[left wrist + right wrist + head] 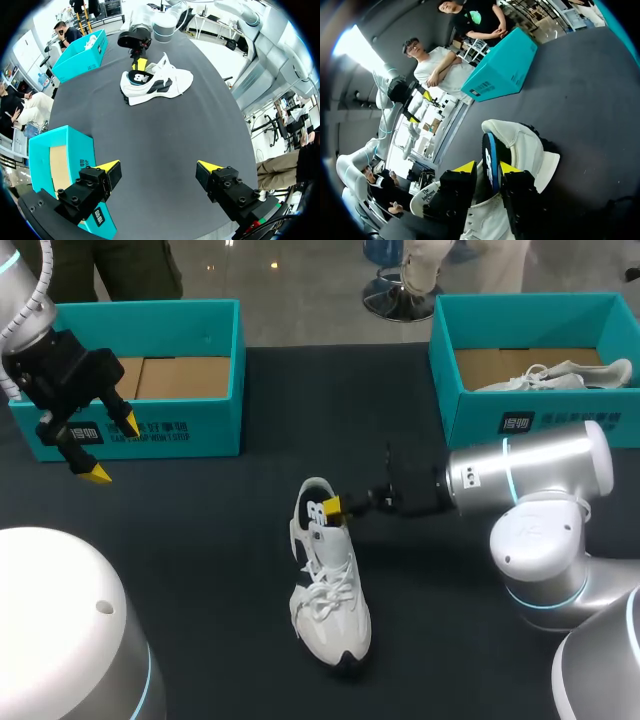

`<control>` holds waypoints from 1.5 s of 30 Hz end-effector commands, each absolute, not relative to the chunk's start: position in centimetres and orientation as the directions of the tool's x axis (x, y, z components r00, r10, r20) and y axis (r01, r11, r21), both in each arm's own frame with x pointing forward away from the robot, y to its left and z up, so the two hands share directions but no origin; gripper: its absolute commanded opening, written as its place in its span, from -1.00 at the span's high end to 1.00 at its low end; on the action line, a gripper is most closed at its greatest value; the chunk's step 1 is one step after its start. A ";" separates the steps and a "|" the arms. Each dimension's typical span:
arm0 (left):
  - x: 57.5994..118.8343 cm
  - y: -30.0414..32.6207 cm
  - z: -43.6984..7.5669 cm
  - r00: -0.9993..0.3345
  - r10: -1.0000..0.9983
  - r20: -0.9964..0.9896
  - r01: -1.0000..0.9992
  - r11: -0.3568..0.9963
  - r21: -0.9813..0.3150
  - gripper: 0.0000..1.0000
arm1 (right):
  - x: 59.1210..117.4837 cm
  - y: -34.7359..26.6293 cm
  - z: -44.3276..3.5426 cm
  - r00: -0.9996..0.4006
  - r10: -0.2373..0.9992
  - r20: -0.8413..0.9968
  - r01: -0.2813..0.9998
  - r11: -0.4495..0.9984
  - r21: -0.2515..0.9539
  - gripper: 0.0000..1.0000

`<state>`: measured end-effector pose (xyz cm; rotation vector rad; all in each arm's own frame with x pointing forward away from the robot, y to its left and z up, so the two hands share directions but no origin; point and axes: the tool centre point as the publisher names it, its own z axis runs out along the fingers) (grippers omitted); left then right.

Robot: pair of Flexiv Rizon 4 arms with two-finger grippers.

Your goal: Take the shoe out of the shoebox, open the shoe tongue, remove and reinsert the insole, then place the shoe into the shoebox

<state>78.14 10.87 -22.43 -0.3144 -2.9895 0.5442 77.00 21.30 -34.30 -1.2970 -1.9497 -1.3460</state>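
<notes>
Fingers [464, 168] of the right gripper [337, 507] stand part open on either side of the insole [489, 159], which stands half out of the heel of the shoe [330, 592] on the table [200, 540]; the left gripper [112, 448] hangs wide open, empty, beside the left shoebox [160, 430]; insole reinsertion seems in hand; next, likely a steady push deeper into the shoe.

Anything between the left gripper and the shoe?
Nothing. Only bare table lies between the left gripper and the shoe, clearest in the left wrist view.
</notes>
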 end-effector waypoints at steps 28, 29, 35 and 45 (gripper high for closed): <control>78.1 10.9 -22.4 -0.975 0.216 0.048 0.186 0.916 -0.356 -1.00 | 76.4 21.9 -35.4 -0.435 0.454 0.778 0.892 0.102 0.440 1.00; 78.1 10.9 -22.4 -0.975 0.216 0.048 0.186 0.916 -0.356 -1.00 | 76.3 21.9 -35.5 -0.433 0.453 0.779 0.893 0.101 0.438 1.00; 78.1 10.9 -22.4 -0.975 0.216 0.048 0.186 0.916 -0.356 -1.00 | 75.8 21.9 -35.9 -0.416 0.455 0.787 0.902 0.098 0.420 1.00; 78.1 10.9 -22.4 -0.975 0.216 0.048 0.186 0.916 -0.356 -1.00 | 75.9 21.9 -35.3 -0.419 0.462 0.782 0.900 0.099 0.424 0.17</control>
